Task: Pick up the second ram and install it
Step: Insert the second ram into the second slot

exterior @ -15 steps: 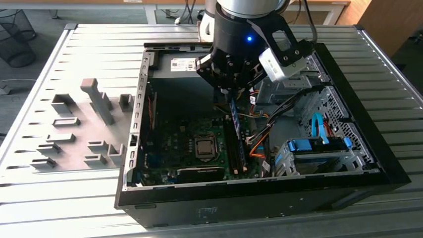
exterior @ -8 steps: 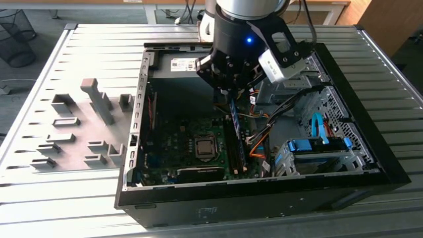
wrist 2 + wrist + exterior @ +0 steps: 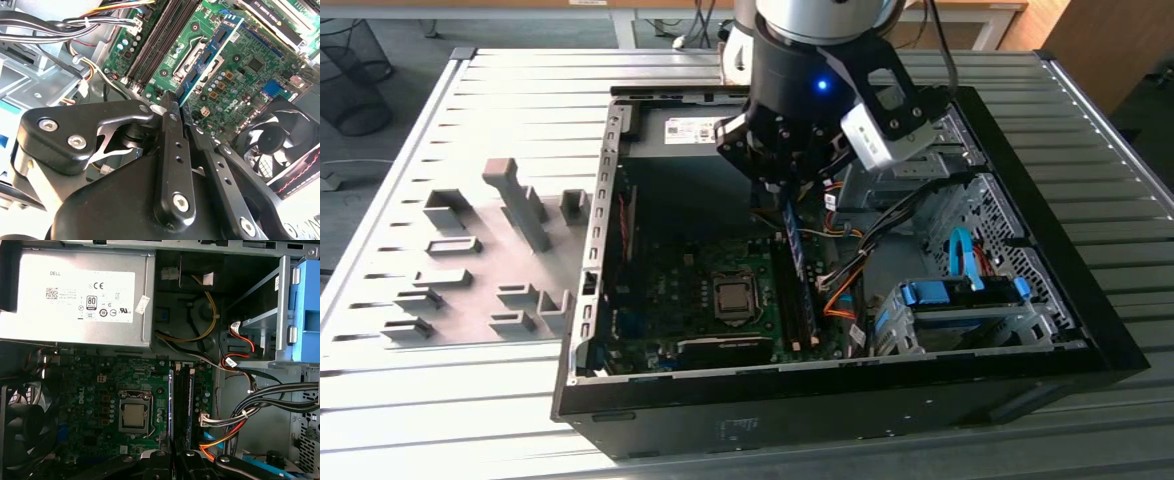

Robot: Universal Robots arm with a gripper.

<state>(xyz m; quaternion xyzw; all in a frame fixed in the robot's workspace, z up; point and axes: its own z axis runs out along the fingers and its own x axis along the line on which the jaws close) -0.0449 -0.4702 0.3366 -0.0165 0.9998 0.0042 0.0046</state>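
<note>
You have the second ram (image 3: pixel 207 55) clamped between the jaws of the gripper (image 3: pixel 176 107): a thin blue-green stick carrying a row of small black chips, standing on edge. In the first wrist view it (image 3: pixel 171 405) hangs edge-on over the black memory slots (image 3: pixel 184 407), just beside the processor socket (image 3: pixel 134 415). In the exterior view the stick (image 3: pixel 793 235) drops from the jaws toward 6 o'clock, inside the open computer case (image 3: pixel 1067 345).

A white label with small print and certification marks sits on the power supply (image 3: pixel 75 295).

Room is tight: cable bundles (image 3: pixel 260 402) crowd one side of the slots and a fan (image 3: pixel 22 432) sits beyond the socket on the other. On the worktop (image 3: pixel 414 200), grey holder blocks (image 3: pixel 520 205) stand at the case's 9 o'clock.
</note>
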